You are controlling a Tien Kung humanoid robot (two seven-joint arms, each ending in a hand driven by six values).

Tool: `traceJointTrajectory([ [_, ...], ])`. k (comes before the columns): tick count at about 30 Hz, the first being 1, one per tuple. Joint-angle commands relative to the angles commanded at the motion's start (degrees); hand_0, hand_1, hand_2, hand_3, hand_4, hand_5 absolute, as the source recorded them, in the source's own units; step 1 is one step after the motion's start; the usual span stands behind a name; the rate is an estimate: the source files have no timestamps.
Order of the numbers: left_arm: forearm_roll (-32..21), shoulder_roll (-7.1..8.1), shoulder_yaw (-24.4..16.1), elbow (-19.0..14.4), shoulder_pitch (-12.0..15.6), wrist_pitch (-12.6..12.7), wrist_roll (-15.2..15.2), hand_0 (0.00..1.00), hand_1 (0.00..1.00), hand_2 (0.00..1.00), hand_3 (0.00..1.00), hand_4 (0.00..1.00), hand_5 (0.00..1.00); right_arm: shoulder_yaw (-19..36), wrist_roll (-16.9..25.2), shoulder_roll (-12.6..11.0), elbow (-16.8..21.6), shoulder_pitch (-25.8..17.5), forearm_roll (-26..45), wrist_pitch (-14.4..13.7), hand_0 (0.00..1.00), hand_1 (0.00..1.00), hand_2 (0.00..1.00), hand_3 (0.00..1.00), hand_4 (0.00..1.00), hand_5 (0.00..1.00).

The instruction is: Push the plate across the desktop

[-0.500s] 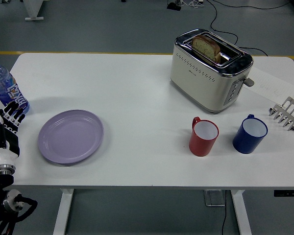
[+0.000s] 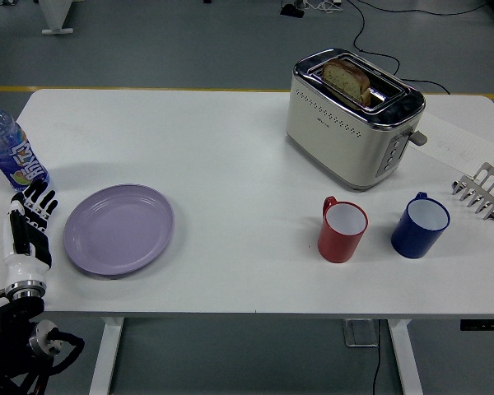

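Observation:
A lilac plate [image 2: 119, 229] lies flat on the white table [image 2: 230, 148], toward its near left. My left hand [image 2: 31, 222] comes up from the lower left corner, fingers straight and spread, holding nothing. It stands just left of the plate's rim, with a narrow gap between fingers [image 2: 41, 206] and plate. The right arm does not show.
A blue-capped water bottle [image 2: 10, 152] stands at the left edge, just behind my hand. A cream toaster [image 2: 354, 115] with bread is at the back right. A red mug [image 2: 342, 230], a blue mug [image 2: 421, 225] and a metal rack [image 2: 482, 191] sit to the right.
My left hand has moved right and slightly toward the plate, closing most of the gap. The plate has not moved.

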Motion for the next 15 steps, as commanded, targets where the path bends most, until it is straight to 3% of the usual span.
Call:
traceJointTrajectory([
  [15, -0.02, 0.0, 0.17, 1.48, 0.11, -1.08, 0.3, 0.789, 0.797, 0.798, 0.703, 0.303, 0.998, 0.77, -0.51, 0.0, 0.11, -0.35, -1.81, -0.34, 0.586, 0.502, 0.613, 0.605, 0.347, 0.643],
])
